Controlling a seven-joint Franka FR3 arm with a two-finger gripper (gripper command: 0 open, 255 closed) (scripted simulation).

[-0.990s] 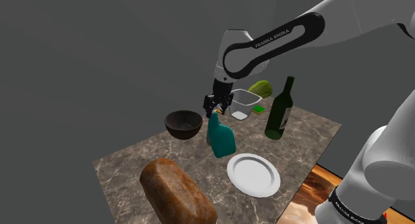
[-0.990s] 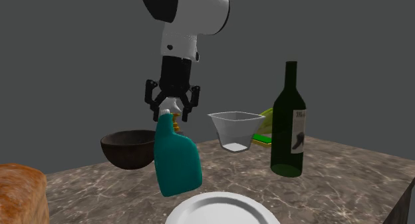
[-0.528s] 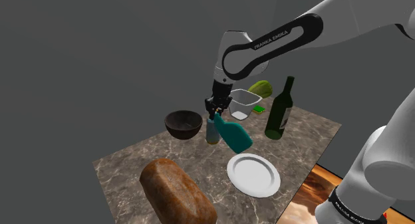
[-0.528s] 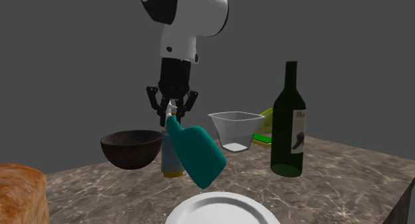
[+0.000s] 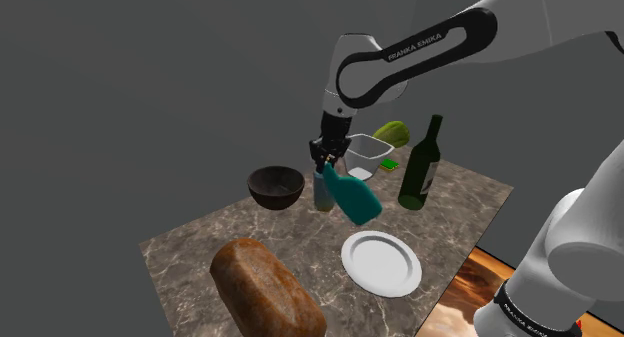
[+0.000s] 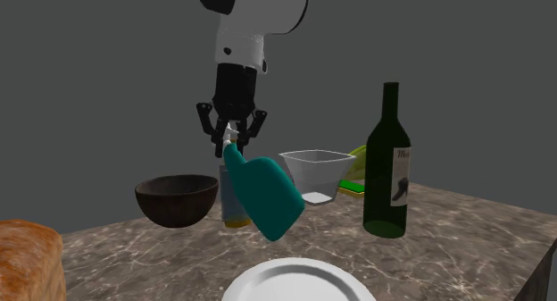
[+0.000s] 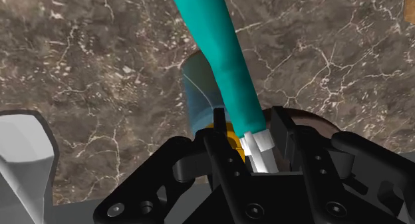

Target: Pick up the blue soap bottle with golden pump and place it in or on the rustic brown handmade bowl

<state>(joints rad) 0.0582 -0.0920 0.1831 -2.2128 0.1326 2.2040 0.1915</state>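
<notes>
My black gripper (image 5: 327, 163) (image 6: 232, 143) (image 7: 256, 146) is shut on the white neck of a teal spray bottle (image 5: 355, 198) (image 6: 268, 199) (image 7: 223, 56). That bottle hangs tilted and off the marble table (image 5: 200, 247). Directly under the gripper a pale blue soap bottle (image 5: 322, 192) (image 6: 230, 201) (image 7: 199, 96) with golden parts is held too, just off the table. The dark brown bowl (image 5: 276, 185) (image 6: 177, 199) sits empty just beside it, toward the shoulder view's left.
A green wine bottle (image 5: 420, 170) (image 6: 388, 170) and a clear cup (image 5: 365, 155) (image 6: 312, 174) stand to the right of the gripper. A white plate (image 5: 381, 263) (image 6: 299, 281) and a bread loaf (image 5: 265, 290) (image 6: 27, 263) lie near the front edge.
The fingers closed on the teal bottle's neck. The bottle tipped sideways and rose off the table, uncovering the pale blue bottle behind it.
</notes>
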